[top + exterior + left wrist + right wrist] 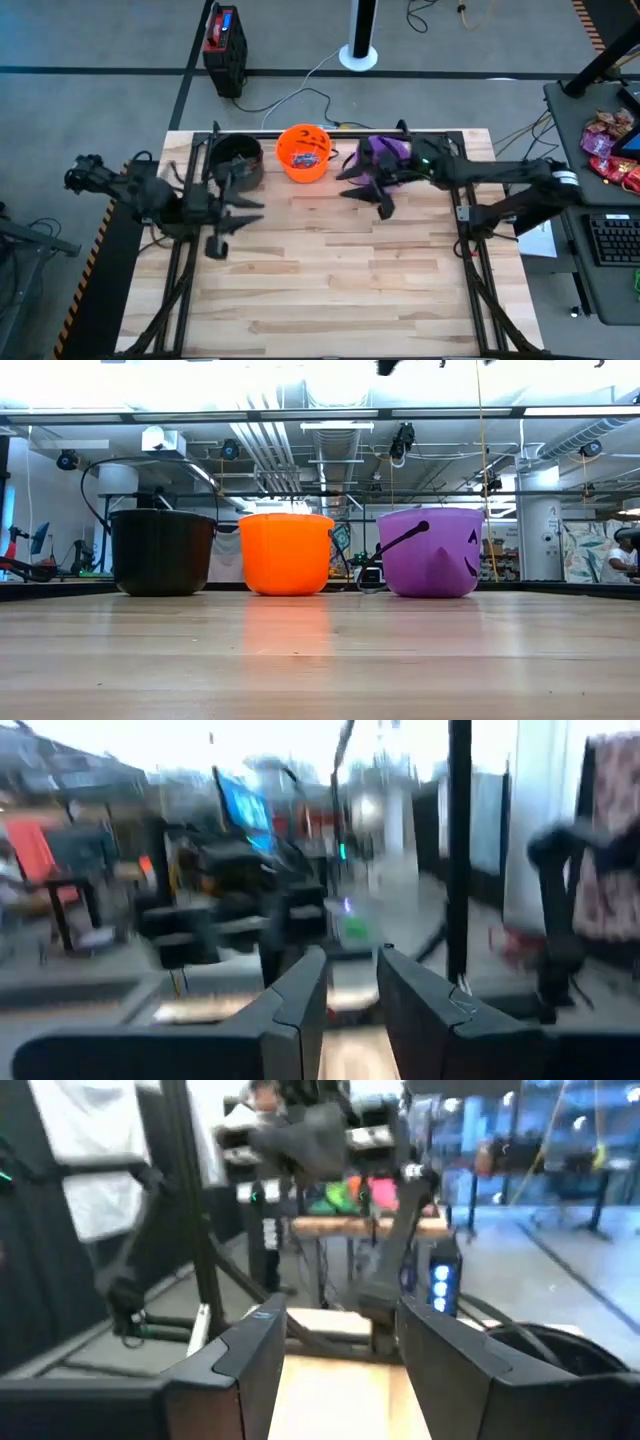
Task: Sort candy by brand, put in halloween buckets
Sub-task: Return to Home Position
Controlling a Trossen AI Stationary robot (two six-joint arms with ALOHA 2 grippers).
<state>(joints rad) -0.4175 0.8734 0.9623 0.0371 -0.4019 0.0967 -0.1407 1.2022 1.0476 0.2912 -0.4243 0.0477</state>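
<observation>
1. Wooden slats form the table (330, 290), and the low view shows an open workshop behind it.
2. Three buckets stand in a row along the table's 12 o'clock edge, near one another but apart. The black bucket (162, 550) is toward 11, the orange bucket (287, 555) at 12 and the purple bucket (430, 555) toward 1.
3. Candy (303, 153) shows only inside the orange bucket, as small mixed bits. What the other two buckets hold is hidden.
4. The left tool (350, 955) hangs on the 6 o'clock side of the black bucket, fingers slightly parted and gripping nothing.
5. The right tool (340, 1312) hangs on the 6 o'clock side of the purple bucket, partly open and empty.
6. The sorting looks finished.
7. Such sweets are probably very light, with slick, crinkly wrappers. Pinching one across the middle of its body seems safest, and a lollipop is best taken at its head.
8. The buckets look light and tippy, so avoid knocking their rims.
</observation>
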